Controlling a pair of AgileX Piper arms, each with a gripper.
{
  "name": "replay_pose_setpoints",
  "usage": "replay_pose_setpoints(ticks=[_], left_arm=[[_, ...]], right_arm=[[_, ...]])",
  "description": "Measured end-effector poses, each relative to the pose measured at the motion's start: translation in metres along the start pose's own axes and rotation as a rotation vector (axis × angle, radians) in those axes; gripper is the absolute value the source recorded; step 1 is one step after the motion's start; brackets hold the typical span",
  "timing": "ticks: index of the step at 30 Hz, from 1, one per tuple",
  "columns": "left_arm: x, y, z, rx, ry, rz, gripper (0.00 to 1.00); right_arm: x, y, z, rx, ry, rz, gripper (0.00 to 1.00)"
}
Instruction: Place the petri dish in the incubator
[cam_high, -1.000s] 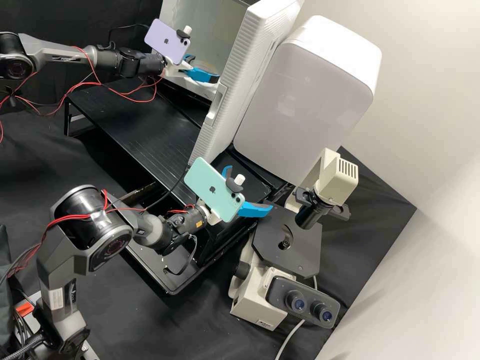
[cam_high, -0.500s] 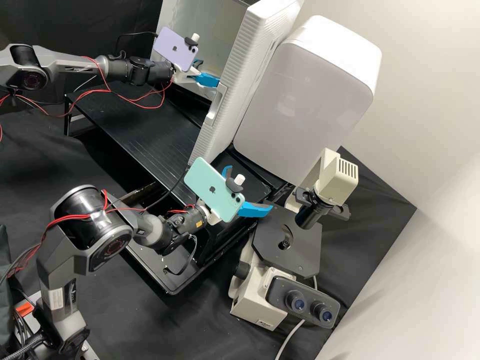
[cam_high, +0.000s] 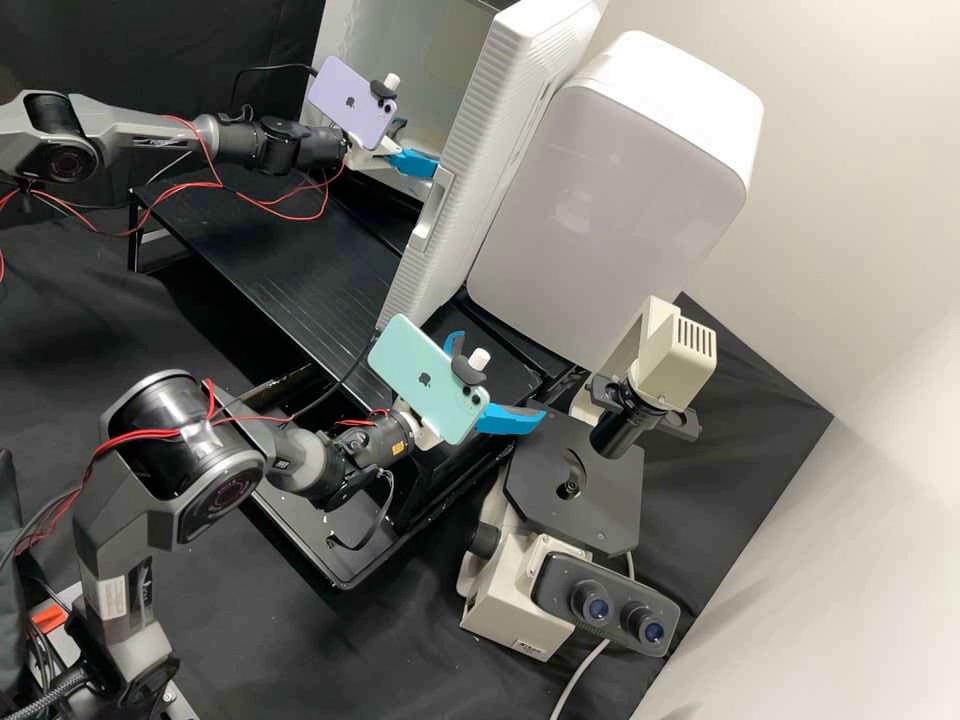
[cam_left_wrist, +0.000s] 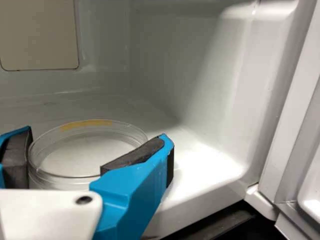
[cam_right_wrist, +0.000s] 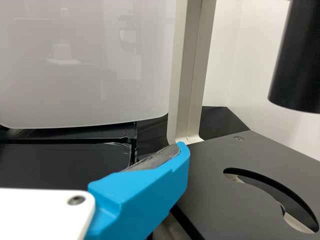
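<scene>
A clear round petri dish (cam_left_wrist: 82, 157) with a yellowish mark on its rim sits low over the white floor (cam_left_wrist: 205, 167) of the incubator, between the two blue fingers of my left gripper (cam_left_wrist: 91, 142), which is shut on it. In the high view my left gripper (cam_high: 408, 160) reaches into the incubator's opening (cam_high: 400, 60), beside its open ribbed door (cam_high: 485, 150). My right gripper (cam_high: 508, 410) is open and holds nothing; it hangs over the microscope's black stage (cam_right_wrist: 235, 170), with one blue finger (cam_right_wrist: 150, 185) showing.
A white microscope (cam_high: 560, 590) with two eyepieces stands at the front right. A large white housing (cam_high: 620, 170) rises behind it. A black slatted shelf (cam_high: 290, 260) runs in front of the incubator, with black cloth around it.
My left gripper has moved slightly forward and down, holding the dish in the incubator. The right arm has not moved.
</scene>
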Motion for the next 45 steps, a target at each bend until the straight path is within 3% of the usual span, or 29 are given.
replay_pose_setpoints(ticks=[2, 3, 25, 30, 45], left_arm=[[0.0011, -0.0007, -0.0014, 0.000, 0.003, 0.000, 0.00], [0.0019, -0.0008, -0.0023, -0.001, 0.004, 0.001, 1.00], [0.0027, 0.0003, -0.0064, -0.002, 0.008, 0.002, 1.00], [0.0022, -0.0028, -0.0076, 0.028, 0.011, -0.006, 1.00], [0.0003, -0.0015, -0.0079, 0.030, 0.016, -0.007, 1.00]], right_arm=[[0.0000, 0.0000, 0.0000, 0.000, 0.000, 0.000, 1.00], [0.0000, 0.0000, 0.0000, 0.000, 0.000, 0.000, 1.00], [0.0000, 0.0000, 0.0000, 0.000, 0.000, 0.000, 1.00], [0.0000, 0.0000, 0.0000, 0.000, 0.000, 0.000, 1.00], [0.0000, 0.0000, 0.0000, 0.000, 0.000, 0.000, 1.00]])
